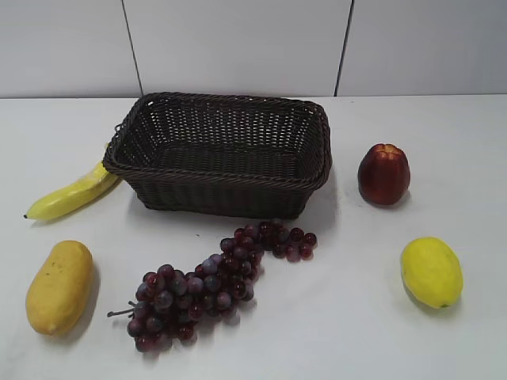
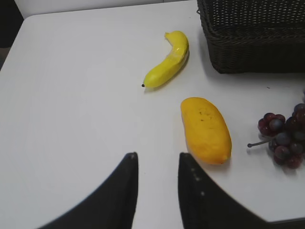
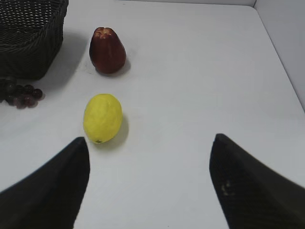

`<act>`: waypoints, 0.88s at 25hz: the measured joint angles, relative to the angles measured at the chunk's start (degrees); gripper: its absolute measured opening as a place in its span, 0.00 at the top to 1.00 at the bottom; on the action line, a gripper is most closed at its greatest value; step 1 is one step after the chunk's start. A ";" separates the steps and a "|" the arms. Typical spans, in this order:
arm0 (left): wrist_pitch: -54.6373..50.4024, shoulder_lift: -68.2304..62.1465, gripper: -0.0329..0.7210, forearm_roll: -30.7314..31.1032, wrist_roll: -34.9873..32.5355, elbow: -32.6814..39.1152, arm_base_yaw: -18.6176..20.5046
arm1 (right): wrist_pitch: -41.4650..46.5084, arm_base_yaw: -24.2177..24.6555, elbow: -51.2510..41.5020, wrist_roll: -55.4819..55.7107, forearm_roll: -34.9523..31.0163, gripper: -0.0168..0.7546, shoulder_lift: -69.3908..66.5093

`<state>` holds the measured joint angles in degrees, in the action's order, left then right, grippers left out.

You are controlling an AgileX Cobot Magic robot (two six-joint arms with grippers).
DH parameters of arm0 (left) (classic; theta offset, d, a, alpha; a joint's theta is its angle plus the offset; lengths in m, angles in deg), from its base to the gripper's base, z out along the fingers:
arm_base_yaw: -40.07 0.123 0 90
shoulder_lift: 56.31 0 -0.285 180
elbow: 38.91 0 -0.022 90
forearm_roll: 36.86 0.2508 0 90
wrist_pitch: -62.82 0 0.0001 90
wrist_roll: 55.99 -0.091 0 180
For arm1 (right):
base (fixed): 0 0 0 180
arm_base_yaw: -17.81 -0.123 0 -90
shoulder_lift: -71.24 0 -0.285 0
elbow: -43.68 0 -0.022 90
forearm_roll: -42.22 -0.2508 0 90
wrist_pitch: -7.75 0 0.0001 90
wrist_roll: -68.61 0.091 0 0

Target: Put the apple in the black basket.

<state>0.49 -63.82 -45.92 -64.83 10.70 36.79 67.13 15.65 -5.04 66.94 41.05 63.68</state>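
Note:
The dark red apple (image 1: 384, 174) stands upright on the white table, right of the black basket (image 1: 150, 188); it also shows in the right wrist view (image 3: 107, 50). The woven basket is empty and shows in the left wrist view (image 2: 257, 52) and the right wrist view (image 3: 26, 52). My right gripper (image 3: 150, 143) is wide open and empty, well short of the apple. My left gripper (image 2: 158, 155) is open with a narrower gap and empty, over bare table. Neither gripper shows in the exterior view.
A yellow lemon (image 1: 431, 271) (image 3: 102, 118) lies in front of the apple. A grape bunch (image 1: 206, 285) lies before the basket. An orange-yellow mango (image 1: 59, 286) (image 2: 206, 130) and a yellow banana (image 1: 75, 192) (image 2: 167, 59) lie at the left.

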 joint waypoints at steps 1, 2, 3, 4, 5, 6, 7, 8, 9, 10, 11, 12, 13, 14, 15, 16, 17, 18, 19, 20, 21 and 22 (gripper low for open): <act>0.00 0.00 0.66 0.00 0.00 0.00 0.00 | 0.00 0.00 0.00 0.00 0.00 0.21 0.00; 0.00 0.00 0.66 0.00 0.00 0.00 0.00 | 0.00 0.00 0.00 0.00 0.00 0.21 0.00; 0.00 0.00 0.66 0.00 0.00 0.00 0.00 | 0.00 0.00 0.00 0.00 -0.13 0.21 0.00; 0.00 0.00 0.66 0.00 0.00 0.00 0.00 | 0.00 0.00 0.00 0.00 -0.35 0.21 0.00; 0.00 0.00 0.66 0.00 0.00 0.00 0.00 | 0.00 0.00 0.00 0.07 -0.81 0.21 0.00; 0.00 0.00 0.66 0.00 0.00 0.00 0.00 | 0.00 0.00 0.00 0.22 -1.32 0.20 0.00; 0.00 0.00 0.66 0.00 0.00 0.00 0.00 | 0.00 0.00 0.00 0.60 -1.87 0.19 0.00; 0.00 0.00 0.66 0.00 0.00 0.00 0.00 | -0.23 0.00 0.00 1.01 -2.50 0.18 0.00; 0.00 0.00 0.66 0.00 0.00 0.00 0.00 | -1.08 0.00 0.15 1.67 -3.22 0.16 0.00; 0.00 0.00 0.66 0.00 0.00 0.00 0.00 | -3.02 0.00 0.41 2.36 -3.96 0.15 0.00; 0.00 0.00 0.66 0.00 0.00 0.00 0.00 | -6.69 0.00 0.76 2.68 -4.92 0.15 0.00; 0.00 0.00 0.66 0.00 0.00 0.00 0.00 | -11.23 0.00 0.91 2.96 -5.81 0.14 -0.06; 0.00 0.00 0.66 0.00 0.00 0.00 0.00 | -15.55 0.00 1.12 3.08 -6.40 0.14 -0.71; 0.00 0.00 0.66 0.00 0.00 0.00 0.00 | -18.46 0.00 1.23 3.10 -6.56 0.12 -1.90; 0.00 0.00 0.66 0.00 0.00 0.00 0.00 | -20.85 0.00 1.30 3.21 -6.75 0.11 -4.02; 0.00 0.00 0.66 0.00 0.00 0.00 0.00 | -22.54 0.00 1.30 3.21 -6.82 0.11 -6.83; 0.00 0.00 0.66 0.00 0.00 0.00 0.00 | -23.60 0.00 1.30 3.21 -6.96 0.10 -9.53; 0.00 0.00 0.66 0.00 0.00 0.00 0.00 | -25.06 0.00 1.30 3.26 -7.22 0.10 -12.95; 0.00 0.00 0.66 0.00 0.00 0.00 0.00 | -26.74 0.00 1.30 3.28 -7.49 0.10 -16.44; 0.00 0.00 0.66 0.00 0.00 0.00 0.00 | -28.42 0.00 1.30 3.33 -7.61 0.10 -19.87; 0.00 0.00 0.66 0.00 0.00 0.00 0.00 | -30.75 0.00 1.30 3.33 -7.65 0.10 -22.64; 0.00 0.00 0.66 0.00 0.00 0.00 0.00 | -33.59 0.00 1.30 3.40 -7.72 0.10 -25.93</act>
<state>0.49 -63.82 -45.92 -64.83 10.70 36.79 33.54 15.65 -3.74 70.34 33.32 37.75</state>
